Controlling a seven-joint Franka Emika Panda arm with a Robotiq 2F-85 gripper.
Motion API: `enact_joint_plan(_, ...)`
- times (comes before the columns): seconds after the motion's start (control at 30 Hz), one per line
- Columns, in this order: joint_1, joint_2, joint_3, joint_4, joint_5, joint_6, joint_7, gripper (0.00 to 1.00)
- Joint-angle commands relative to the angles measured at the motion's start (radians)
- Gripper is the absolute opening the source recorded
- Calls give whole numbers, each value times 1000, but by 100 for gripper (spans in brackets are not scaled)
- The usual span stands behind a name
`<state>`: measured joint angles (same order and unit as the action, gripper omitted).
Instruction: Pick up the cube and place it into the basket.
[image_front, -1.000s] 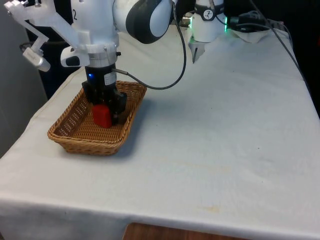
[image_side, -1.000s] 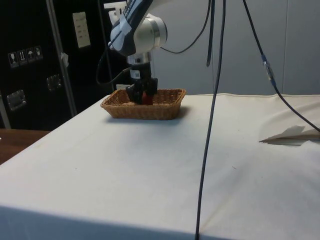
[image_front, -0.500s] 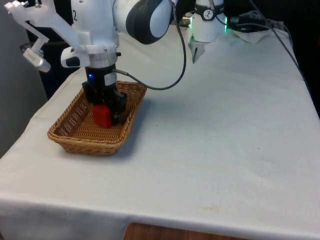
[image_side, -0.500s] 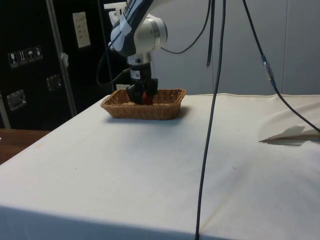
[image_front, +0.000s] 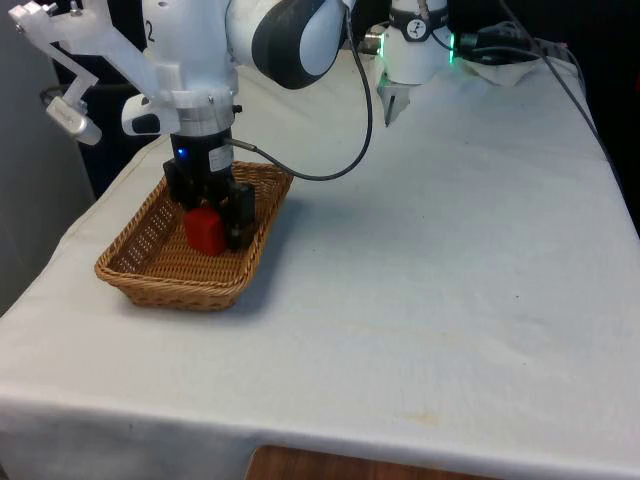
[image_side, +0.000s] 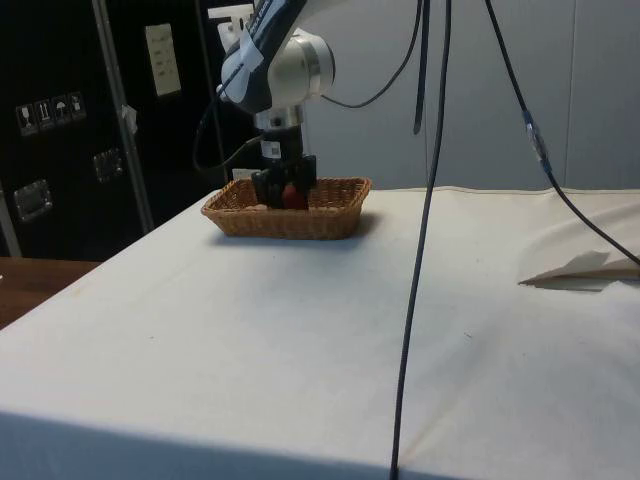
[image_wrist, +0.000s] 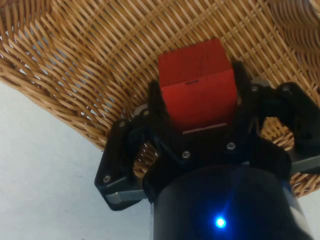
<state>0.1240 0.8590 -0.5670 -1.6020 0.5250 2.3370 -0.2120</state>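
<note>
The black two-finger end effector (image_front: 212, 222) sits low inside the shallow woven wicker basket (image_front: 140, 262), which stands on the white-clothed table (image_front: 430, 260) at the front view's left, towards the far end. Its fingers are closed on the small red solid-looking cube (image_front: 204, 230), one black finger pressed against each of two opposite flat faces, as the wrist view makes plain (image_wrist: 197, 82). The cube is over the basket's woven floor, within the rim; whether its underside already touches the weave is hard to tell from these angles, though in the side view (image_side: 290, 195) it appears to sit low in the basket, below the far rim.

The cube looks rigid and light, probably painted wood or plastic, so it should neither deform nor strain the grip. Its smooth faces could slide if held loosely, so the sound hold is the present one: square across two parallel faces, near the middle, not across corners. The basket wall is stiff but springy, and the floor is uneven, so a cube released from any height may tip or settle tilted.
</note>
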Motion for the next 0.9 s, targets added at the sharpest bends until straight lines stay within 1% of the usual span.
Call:
enact_joint_plan(0.0,-1,1,1,1,1,1,0,43)
enact_joint_plan(0.1,-1,1,1,1,1,1,0,73)
enact_joint_plan(0.13,0,0,0,0,0,0,0,87)
enact_joint_plan(0.17,-1,1,1,1,1,1,0,87)
enact_joint_plan(0.2,-1,1,1,1,1,1,0,96)
enact_joint_plan(0.23,-1,1,1,1,1,1,0,100)
enact_joint_plan(0.4,-1,1,1,1,1,1,0,100)
enact_joint_plan(0.47,1,-5,-3,0,-2,-5,1,100)
enact_joint_plan(0.53,6,-17,-12,-1,-6,-14,4,100)
enact_joint_plan(0.57,11,-28,-19,-2,-9,-23,4,100)
enact_joint_plan(0.6,11,-28,-19,-2,-9,-23,4,100)
enact_joint_plan(0.7,18,-50,-32,-4,-15,-47,4,100)
enact_joint_plan(0.73,12,-43,-26,3,-8,-44,0,100)
enact_joint_plan(0.77,19,-56,-35,-5,-17,-52,5,100)
enact_joint_plan(0.87,24,-75,-45,-4,-26,-73,7,100)
